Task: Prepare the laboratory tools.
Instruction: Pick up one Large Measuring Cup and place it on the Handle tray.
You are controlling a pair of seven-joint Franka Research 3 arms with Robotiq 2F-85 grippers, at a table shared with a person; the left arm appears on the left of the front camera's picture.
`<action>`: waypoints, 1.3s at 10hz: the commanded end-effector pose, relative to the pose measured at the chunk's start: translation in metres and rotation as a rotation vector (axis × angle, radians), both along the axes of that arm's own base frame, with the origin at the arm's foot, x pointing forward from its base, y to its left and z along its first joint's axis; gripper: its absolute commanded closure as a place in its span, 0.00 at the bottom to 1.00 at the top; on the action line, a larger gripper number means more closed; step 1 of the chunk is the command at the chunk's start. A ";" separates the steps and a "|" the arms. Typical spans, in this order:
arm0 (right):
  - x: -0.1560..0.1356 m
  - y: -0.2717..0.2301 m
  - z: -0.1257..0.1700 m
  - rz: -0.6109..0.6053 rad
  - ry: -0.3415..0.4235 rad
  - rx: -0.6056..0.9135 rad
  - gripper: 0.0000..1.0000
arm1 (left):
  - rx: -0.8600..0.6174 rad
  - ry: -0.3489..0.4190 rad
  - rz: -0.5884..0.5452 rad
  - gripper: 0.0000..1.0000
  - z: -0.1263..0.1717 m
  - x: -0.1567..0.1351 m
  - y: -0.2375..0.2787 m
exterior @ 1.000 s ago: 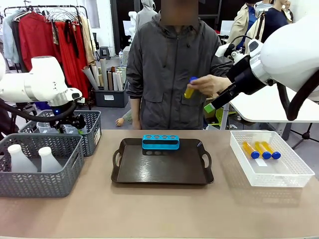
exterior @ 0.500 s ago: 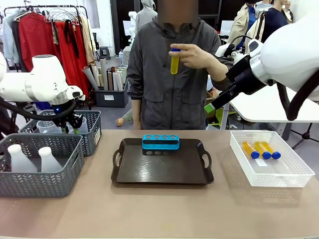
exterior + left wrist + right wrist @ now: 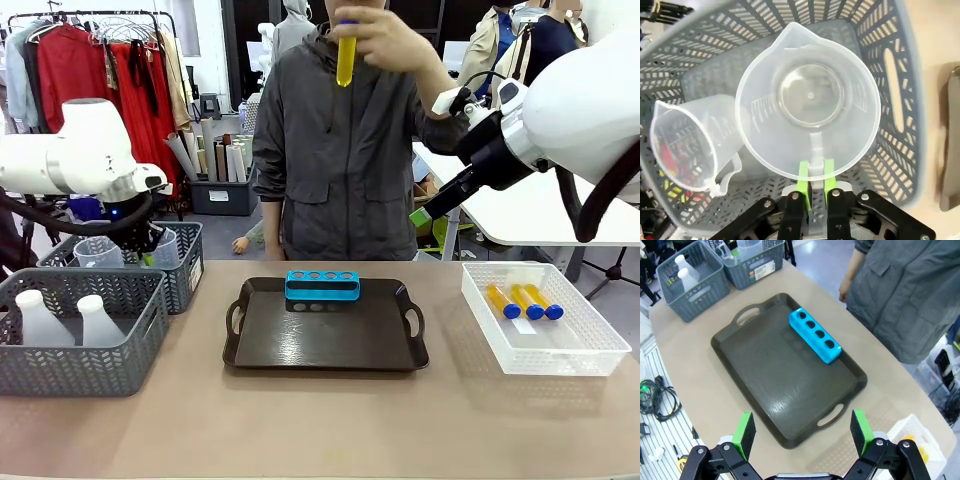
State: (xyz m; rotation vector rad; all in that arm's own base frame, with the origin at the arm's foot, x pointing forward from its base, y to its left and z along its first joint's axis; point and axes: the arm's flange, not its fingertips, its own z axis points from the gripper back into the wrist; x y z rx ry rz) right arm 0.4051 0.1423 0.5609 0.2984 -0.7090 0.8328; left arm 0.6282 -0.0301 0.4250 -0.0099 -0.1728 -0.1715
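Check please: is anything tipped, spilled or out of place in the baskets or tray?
Only one thing: in the far grey basket, a second clear beaker leans tilted beside the beaker the left tool holds. Nothing spilled.

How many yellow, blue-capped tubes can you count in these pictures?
4. Three tubes lie side by side in the white tray. The fourth tube is held upright in the person's hand. More could be hidden elsewhere.

Bright, even indoor light; soft shadows; wide-angle bending in wrist views.
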 end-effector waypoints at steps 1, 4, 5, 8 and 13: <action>-0.001 -0.001 0.001 0.007 0.005 0.008 0.00 | -0.023 -0.040 -0.057 1.00 0.024 -0.024 0.001; -0.001 -0.001 0.001 0.007 0.005 0.008 0.00 | 0.023 -0.161 -0.159 1.00 0.095 -0.058 -0.009; -0.001 -0.001 0.001 0.007 0.005 0.008 0.00 | 0.033 -0.211 -0.216 1.00 0.122 -0.072 -0.019; -0.001 -0.001 0.001 0.007 0.005 0.008 0.00 | 0.032 -0.308 -0.445 1.00 0.184 -0.112 -0.054; -0.001 -0.001 0.001 0.007 0.005 0.008 0.00 | 0.024 -0.365 -0.796 1.00 0.223 -0.141 -0.124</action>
